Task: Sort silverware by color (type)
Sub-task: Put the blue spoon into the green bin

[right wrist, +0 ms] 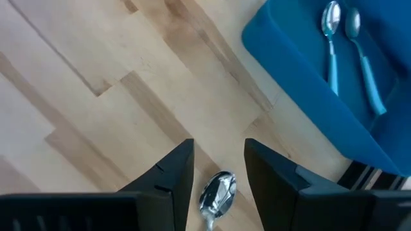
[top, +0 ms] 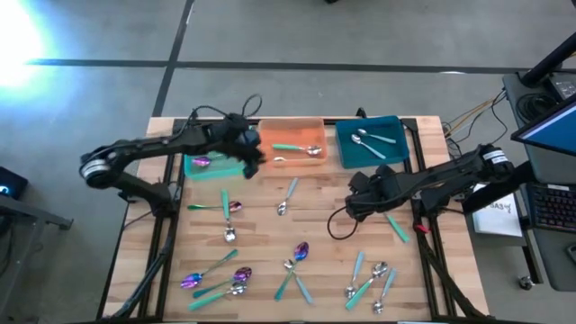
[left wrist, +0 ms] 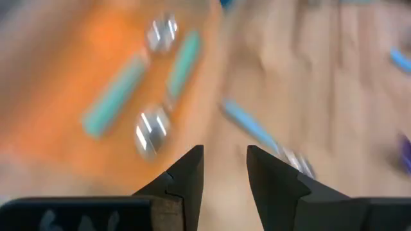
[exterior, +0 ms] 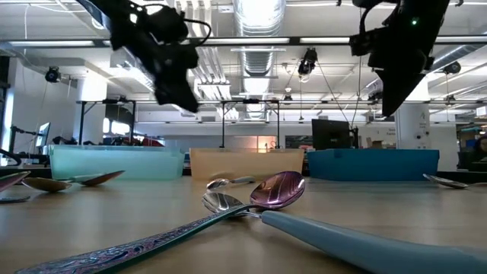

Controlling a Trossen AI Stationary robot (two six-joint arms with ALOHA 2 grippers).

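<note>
Spoons lie scattered over the wooden table (top: 261, 234): purple-headed ones (top: 301, 250), silver-headed ones with teal handles (top: 288, 193) and silver-headed ones with light blue handles. My left gripper (top: 255, 155) (left wrist: 225, 154) hangs open and empty above the table, between the green tray (top: 216, 166) and the orange tray (top: 292, 144). My right gripper (top: 355, 196) (right wrist: 218, 151) is open above the table, in front of the blue tray (top: 369, 139). A silver spoon bowl (right wrist: 218, 192) shows in the gap between its fingers, touching neither. In the low view both grippers (exterior: 183, 95) (exterior: 389, 106) are well off the table.
The green tray holds a purple-headed spoon (top: 202, 162). The orange tray holds two silver-headed spoons with teal handles (left wrist: 154, 128), and the blue tray holds two spoons (right wrist: 340, 38). A teal handle (top: 397, 227) lies beside my right arm. Spoon clusters crowd the near edge (top: 216, 279).
</note>
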